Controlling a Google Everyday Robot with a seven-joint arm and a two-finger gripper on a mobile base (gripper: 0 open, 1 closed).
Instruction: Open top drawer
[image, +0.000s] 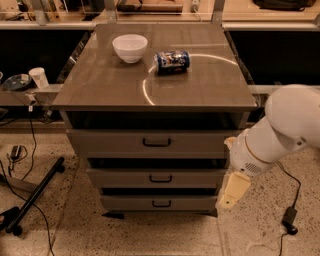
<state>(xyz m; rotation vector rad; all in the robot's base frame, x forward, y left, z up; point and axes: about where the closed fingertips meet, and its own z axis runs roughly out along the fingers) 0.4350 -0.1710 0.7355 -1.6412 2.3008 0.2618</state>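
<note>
The top drawer (110, 143) is the widest grey-brown front, just under the cabinet top, with a dark loop handle (156, 143) at its centre and a dark gap above it. Two narrower drawer fronts (120, 178) sit below it, each with a smaller handle. My gripper (231, 192) is a cream-coloured piece hanging from the white arm (280, 131). It is to the right of the drawers, beside the cabinet's right front corner, level with the lower drawers. It touches no handle and holds nothing.
On the cabinet top (100, 90) stand a white bowl (130, 47) and a blue can (171, 61) lying on its side. A paper cup (38, 77) sits on a ledge at left. A black stand leg (35, 195) and cables lie on the floor at left. A power adapter (290, 220) lies at right.
</note>
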